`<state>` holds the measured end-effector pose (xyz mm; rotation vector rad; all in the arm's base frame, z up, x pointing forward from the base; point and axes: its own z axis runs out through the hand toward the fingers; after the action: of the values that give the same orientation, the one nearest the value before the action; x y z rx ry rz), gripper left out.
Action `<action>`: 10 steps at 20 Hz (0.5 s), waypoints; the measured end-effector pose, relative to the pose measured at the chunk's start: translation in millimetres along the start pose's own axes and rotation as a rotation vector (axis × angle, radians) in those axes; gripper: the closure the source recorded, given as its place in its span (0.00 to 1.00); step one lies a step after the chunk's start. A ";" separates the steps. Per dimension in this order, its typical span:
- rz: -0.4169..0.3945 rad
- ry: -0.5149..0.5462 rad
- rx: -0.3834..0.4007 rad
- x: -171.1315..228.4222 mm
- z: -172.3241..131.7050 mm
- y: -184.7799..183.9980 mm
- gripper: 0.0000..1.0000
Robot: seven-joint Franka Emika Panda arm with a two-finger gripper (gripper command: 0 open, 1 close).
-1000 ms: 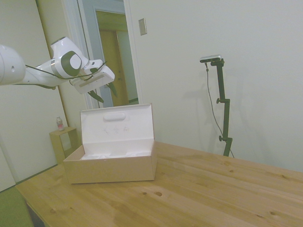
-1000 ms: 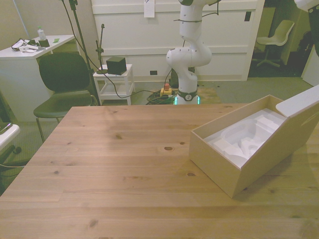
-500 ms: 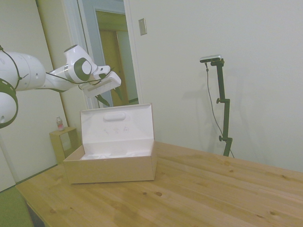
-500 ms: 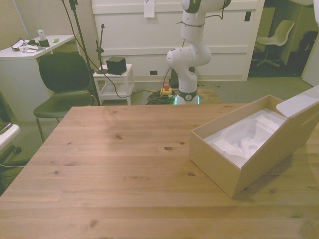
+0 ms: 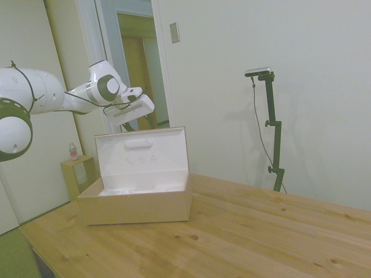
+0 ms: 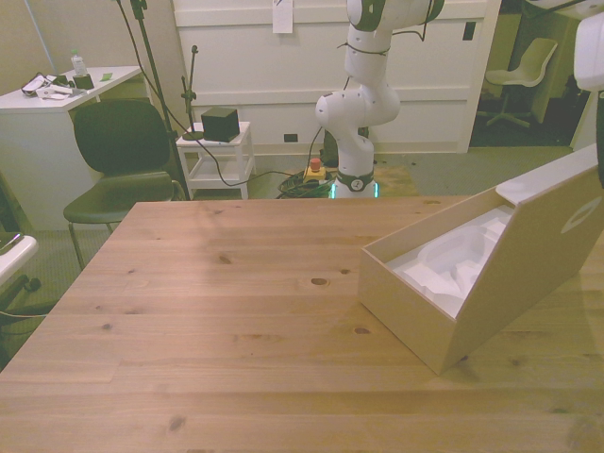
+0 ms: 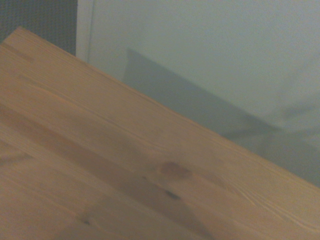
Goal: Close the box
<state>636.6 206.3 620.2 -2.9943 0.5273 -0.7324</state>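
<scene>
The box point(image 5: 136, 205) stands on the wooden table point(image 5: 243, 231), tan outside and white inside. Its hinged lid point(image 5: 142, 153) is raised, white inner face showing. My gripper point(image 5: 139, 121) hangs just behind the lid's top edge, open, its dark fingers partly hidden by the lid. In the front view the box point(image 6: 425, 311) sits at the front view's right. There the lid point(image 6: 552, 236) leans back from the white insert point(image 6: 453, 269), and the arm's wrist point(image 6: 590, 42) shows at the picture's edge. The wrist view holds only blurred table wood point(image 7: 100, 165) and wall.
A small wooden cube stand point(image 5: 75, 174) with a bottle point(image 5: 73, 152) on top stands on the floor beyond the box. Behind the table in the front view are a black chair point(image 6: 118, 142) and a white cart point(image 6: 222, 156).
The arm has swung toward the lid and come down behind its top edge. The lid has tipped from leaning well back to nearer upright.
</scene>
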 end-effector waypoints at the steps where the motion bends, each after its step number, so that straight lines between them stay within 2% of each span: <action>1: 0.016 -0.012 -0.012 -2.8 -1.7 5.8 0.00; 6: 0.071 -0.071 -0.078 -42.2 1.6 41.1 0.00; 8: 0.092 -0.064 -0.072 -57.8 -7.6 51.9 0.00; 10: 0.109 -0.038 -0.040 -72.7 -29.5 55.4 0.00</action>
<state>545.0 179.7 608.9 -2.9800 0.7054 -0.6642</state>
